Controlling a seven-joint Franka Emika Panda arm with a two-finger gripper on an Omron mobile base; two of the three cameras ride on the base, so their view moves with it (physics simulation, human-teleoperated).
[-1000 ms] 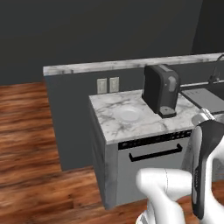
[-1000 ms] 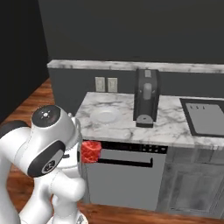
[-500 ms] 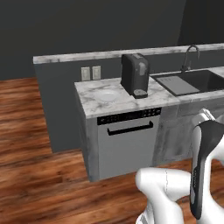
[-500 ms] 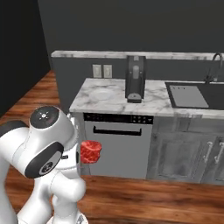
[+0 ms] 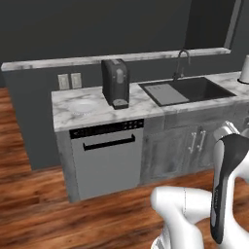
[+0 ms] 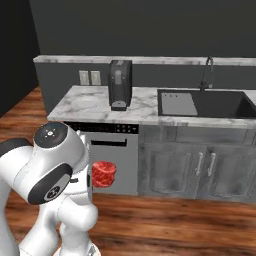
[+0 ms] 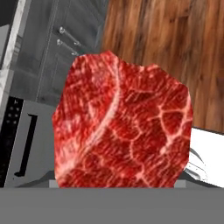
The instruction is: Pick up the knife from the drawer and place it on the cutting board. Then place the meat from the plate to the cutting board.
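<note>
A raw red slab of meat point(image 7: 122, 127) with white marbling hangs right in front of the hand camera and hides both fingertips. From the right base view the same meat point(image 6: 103, 173) floats at dishwasher height beside my white arm, well below the counter, so my gripper is shut on it. A pale round plate point(image 5: 82, 104) lies bare on the marble counter, left of the coffee machine; it appears again as the plate point(image 6: 85, 101) in the right base view. The knife, the drawer and the cutting board are out of view.
A dark coffee machine point(image 5: 115, 82) stands on the counter above the dishwasher point(image 5: 109, 155). To its right is a black sink point(image 5: 187, 90) with a faucet point(image 5: 181, 61), over grey handled cabinet doors point(image 6: 200, 167). Wooden floor lies between me and the cabinets.
Both base views have shifted: the base has moved, so the counter slid left and the sink and cabinet doors came into view. The meat stays in my gripper.
</note>
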